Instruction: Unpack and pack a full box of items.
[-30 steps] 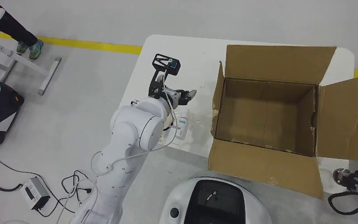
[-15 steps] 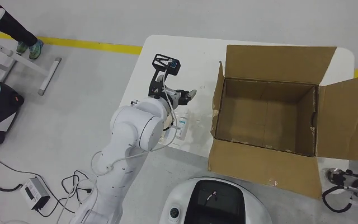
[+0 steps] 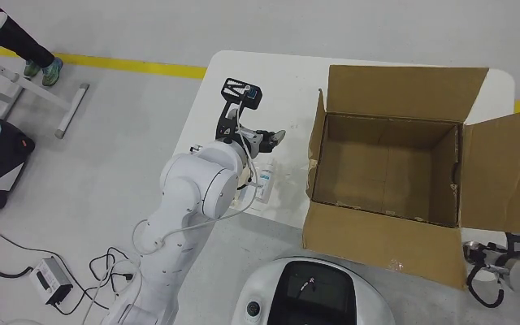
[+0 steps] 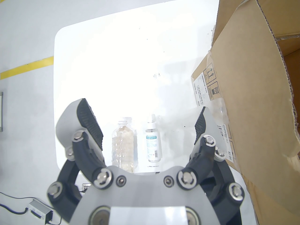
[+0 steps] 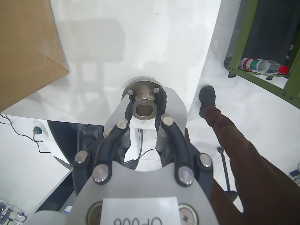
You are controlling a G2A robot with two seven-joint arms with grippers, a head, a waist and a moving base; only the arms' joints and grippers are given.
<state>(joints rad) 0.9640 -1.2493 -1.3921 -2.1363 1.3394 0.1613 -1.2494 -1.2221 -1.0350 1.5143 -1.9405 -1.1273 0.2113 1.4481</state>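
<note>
The box [image 3: 382, 236], at the right of the top view, looks emptied, so unpacking seems nearly done. The right hand [image 5: 145, 105] grips a metal flanged fitting [image 5: 142, 91] at the tabletop [image 5: 140, 24] edge; lowering it onto bare surface likely comes next. The left hand [image 4: 144, 115] hangs open above a clear bottle [image 4: 123, 141] and a spray bottle [image 4: 153, 141].

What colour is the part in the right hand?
The flanged part is silvery metal; right wrist view shows it best.

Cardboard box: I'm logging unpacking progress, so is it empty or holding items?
Empty, as far as visible: the top view looks down into the cardboard box and shows only bare brown floor, flaps spread open.
</note>
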